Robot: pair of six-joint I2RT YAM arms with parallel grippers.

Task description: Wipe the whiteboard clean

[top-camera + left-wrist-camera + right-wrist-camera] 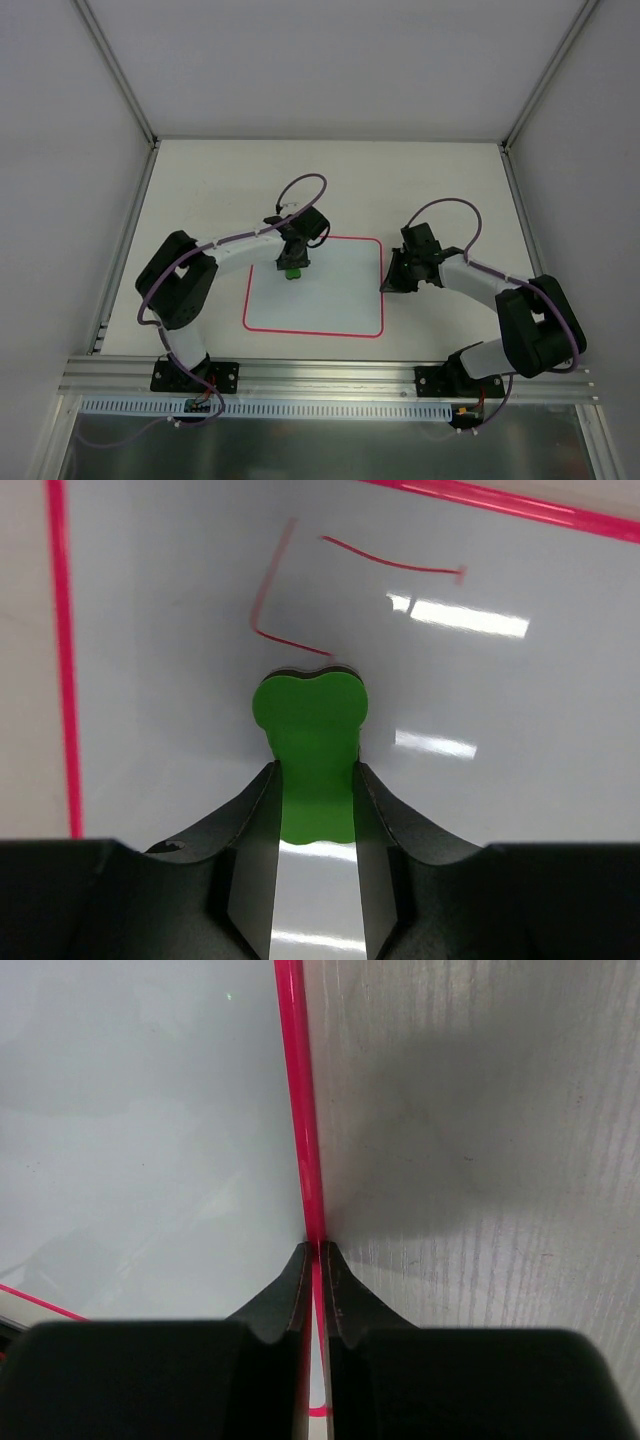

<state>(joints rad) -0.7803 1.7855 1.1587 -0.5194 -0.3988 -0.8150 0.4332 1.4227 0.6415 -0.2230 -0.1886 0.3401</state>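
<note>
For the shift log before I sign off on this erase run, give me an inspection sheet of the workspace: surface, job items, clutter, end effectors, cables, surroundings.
Surface: cream table, wood-grain finish.
Job's things: whiteboard lies flat mid-table; red marker lines are unerased; the green eraser sits on the board just short of them.
Clutter: nothing seen.
End effectors: left end effector shut on the green eraser; right end effector appears shut on the whiteboard's right edge.
Cables: purple cables loop above both arms; none lie on the board.
Surroundings: white walls on three sides; aluminium rail along the near edge.
</note>
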